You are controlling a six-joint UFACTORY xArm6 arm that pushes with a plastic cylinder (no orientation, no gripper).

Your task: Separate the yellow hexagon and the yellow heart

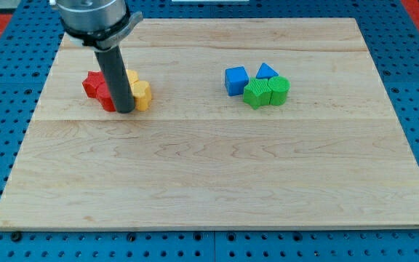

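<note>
Rod, my tip (124, 110) touching yellow heart (142, 93), wooden board (217, 175)

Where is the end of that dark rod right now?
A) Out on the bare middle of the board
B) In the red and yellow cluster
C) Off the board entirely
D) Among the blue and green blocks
B: my tip sits at the view's left, between the red blocks and the yellow blocks.

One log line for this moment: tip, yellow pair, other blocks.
my tip: in left cluster, between red blocks and yellow blocks | yellows: touching, unseparated | blue/green group: view's right, apart
</note>
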